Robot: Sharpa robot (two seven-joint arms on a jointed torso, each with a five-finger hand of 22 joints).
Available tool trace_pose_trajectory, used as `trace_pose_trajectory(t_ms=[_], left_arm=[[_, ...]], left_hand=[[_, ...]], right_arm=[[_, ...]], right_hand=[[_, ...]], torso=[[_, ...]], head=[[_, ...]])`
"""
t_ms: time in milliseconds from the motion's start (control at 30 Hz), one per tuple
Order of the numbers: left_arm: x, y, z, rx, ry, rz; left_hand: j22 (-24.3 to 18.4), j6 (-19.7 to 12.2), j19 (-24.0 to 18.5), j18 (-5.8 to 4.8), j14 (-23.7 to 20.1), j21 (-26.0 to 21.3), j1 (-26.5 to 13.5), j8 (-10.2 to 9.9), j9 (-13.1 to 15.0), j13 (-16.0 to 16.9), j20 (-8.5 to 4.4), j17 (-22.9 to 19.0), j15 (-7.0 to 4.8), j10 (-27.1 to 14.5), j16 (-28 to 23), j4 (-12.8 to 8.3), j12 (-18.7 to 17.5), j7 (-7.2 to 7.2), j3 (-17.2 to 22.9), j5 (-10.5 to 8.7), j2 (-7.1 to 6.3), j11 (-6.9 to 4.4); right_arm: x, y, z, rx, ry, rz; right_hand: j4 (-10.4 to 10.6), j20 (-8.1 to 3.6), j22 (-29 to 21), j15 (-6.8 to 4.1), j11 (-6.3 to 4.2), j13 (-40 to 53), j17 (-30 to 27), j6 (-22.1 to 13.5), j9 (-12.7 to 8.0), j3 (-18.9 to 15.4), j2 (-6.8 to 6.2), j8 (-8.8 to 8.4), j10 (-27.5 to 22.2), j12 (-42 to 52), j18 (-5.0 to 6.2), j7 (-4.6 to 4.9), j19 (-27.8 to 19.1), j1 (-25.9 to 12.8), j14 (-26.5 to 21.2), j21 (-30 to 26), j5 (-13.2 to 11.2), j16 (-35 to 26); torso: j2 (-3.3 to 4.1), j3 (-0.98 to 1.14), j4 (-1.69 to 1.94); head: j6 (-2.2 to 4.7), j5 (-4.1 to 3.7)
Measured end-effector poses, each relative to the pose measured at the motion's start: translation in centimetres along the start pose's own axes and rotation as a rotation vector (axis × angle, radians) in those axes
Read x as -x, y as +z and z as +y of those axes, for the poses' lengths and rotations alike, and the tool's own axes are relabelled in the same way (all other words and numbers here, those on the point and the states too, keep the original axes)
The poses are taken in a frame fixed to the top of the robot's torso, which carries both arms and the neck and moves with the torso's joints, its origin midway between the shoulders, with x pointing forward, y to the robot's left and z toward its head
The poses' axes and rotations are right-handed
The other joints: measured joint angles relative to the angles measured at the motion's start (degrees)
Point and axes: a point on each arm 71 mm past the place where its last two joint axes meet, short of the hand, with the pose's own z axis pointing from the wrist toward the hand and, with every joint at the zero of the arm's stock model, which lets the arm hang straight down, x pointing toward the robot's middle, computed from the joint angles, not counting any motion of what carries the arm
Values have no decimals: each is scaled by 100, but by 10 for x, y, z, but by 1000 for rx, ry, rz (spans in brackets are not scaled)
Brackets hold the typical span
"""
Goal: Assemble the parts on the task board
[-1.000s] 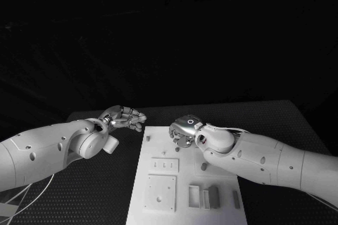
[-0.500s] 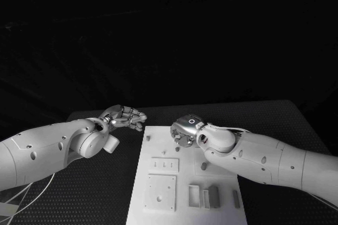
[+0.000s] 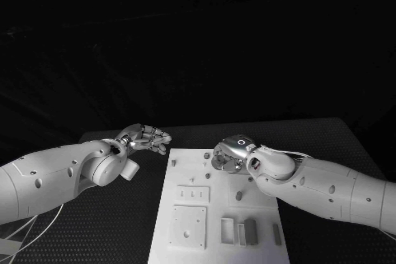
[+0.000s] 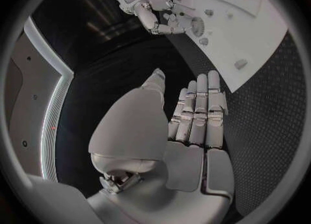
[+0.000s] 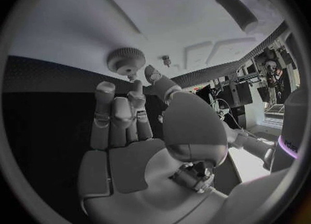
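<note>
The white task board (image 3: 186,209) lies in the middle of the table. My right hand (image 3: 233,156) hovers over its far right part. In the right wrist view a small toothed gear (image 5: 126,59) with a short stem sits at my fingertips (image 5: 135,90), resting on the board (image 5: 78,22) and not yet gripped. The left wrist view shows the same gear (image 4: 193,25) at my right hand (image 4: 152,11). My left hand (image 3: 143,138) hangs off the board's far left corner, its fingers (image 4: 197,111) side by side with nothing in them.
Small pegs (image 3: 206,156) stand in the board's far part. A square plate (image 3: 187,225), a smaller block (image 3: 193,193), upright pieces (image 3: 237,230) and a dark rod (image 3: 277,233) sit nearer me. A dark cylinder (image 5: 236,9) lies on the board.
My right hand has shifted to the right over the board's far end. The left hand has stayed where it was.
</note>
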Motion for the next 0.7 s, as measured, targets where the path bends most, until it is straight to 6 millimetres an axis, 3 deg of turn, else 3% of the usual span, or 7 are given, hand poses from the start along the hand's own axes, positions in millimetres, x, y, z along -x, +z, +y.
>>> trace_pose_trajectory(t_ms=[133,233,400,700], left_arm=[[0,0,0,0,0,0],[0,0,0,0,0,0],[0,0,0,0,0,0],[-1,1,0,0,0,1]], left_hand=[[0,0,0,-3,0,0,0,0,0,0,0,0,0,0,0,0,0,0,0,0,0,0],[0,0,0,-8,0,0,0,0,0,0,0,1,0,0,0,0,0,0,0,0,0,0],[0,0,0,-16,0,0,0,0,-1,-1,0,5,0,0,0,0,0,0,0,0,0,0],[-1,0,0,-44,20,0,0,0,-1,-2,0,4,-20,0,0,0,0,0,0,0,0,0]], right_arm=[[2,-4,-9,-22,18,-8],[2,-6,-15,-39,29,-8],[1,-5,-19,-56,45,-2],[-2,2,-20,-71,67,9]], right_hand=[[129,20,-10,127,117,-21,-4,-204,-84,83,-271,-187,-42,-29,0,-13,28,-154,0,-47,0,-28],[296,11,-39,201,197,-28,0,-366,-135,250,-477,-279,-75,-29,-3,42,53,-200,-22,-81,0,-38],[491,11,-39,243,256,-35,24,-492,-164,348,-626,-330,-134,-29,-52,107,53,-261,-63,-111,0,-38],[701,12,-37,268,283,-34,53,-557,-175,413,-674,-363,-163,-29,-61,130,52,-311,-88,-111,0,-38]], torso=[[-1,6,-7],[-1,7,-4],[-1,8,3],[1,3,11]], head=[[2,7],[3,7],[7,-9],[12,-23]])
